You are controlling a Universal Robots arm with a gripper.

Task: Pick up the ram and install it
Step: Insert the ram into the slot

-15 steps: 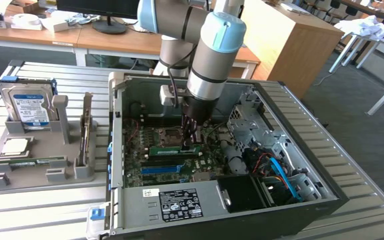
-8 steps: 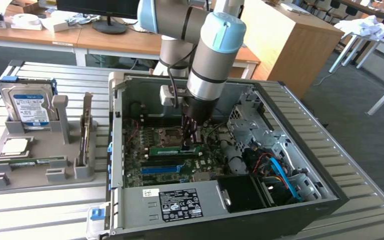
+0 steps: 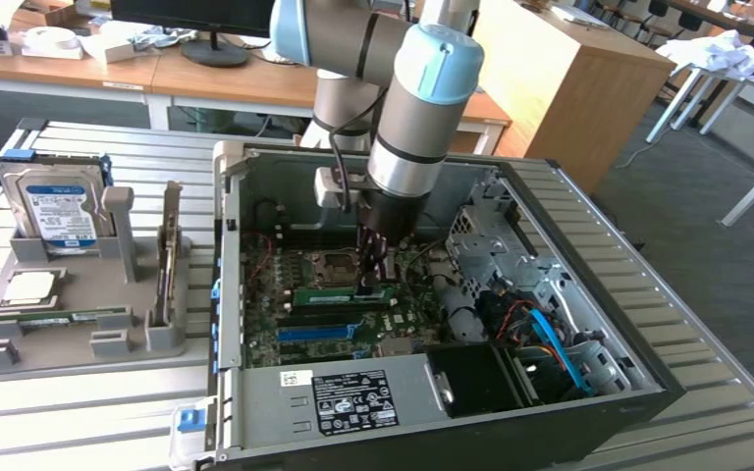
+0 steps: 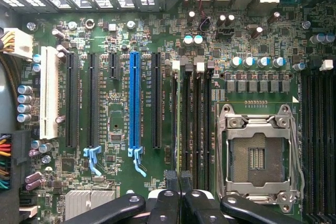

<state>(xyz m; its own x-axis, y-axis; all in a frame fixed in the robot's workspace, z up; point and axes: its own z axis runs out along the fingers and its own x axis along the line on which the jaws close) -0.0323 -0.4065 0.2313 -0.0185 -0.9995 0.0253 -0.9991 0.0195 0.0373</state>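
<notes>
Seating the ram: my claw (image 3: 377, 280) is pinched narrow on the top edge of the ram (image 3: 338, 292), a long, slim green circuit-board stick standing in a black memory slot.

In the exterior view the ram runs out toward 9 o'clock from my claw. The square metal processor socket (image 3: 331, 263) sits at its 12 o'clock and the long blue plastic slot (image 3: 314, 332) at its 6 o'clock, all inside the open black computer case (image 3: 350, 397). In the wrist view the thin green edge (image 4: 177, 119) leads straight into the seam between my fingertips (image 4: 170, 177). To do this well, I judge I must press straight down, holding the stick upright and square to the slot, with no twist. I grip near one end, so the far end may ride high, and the white latch tabs (image 4: 176, 64) are the thing to watch.
</notes>
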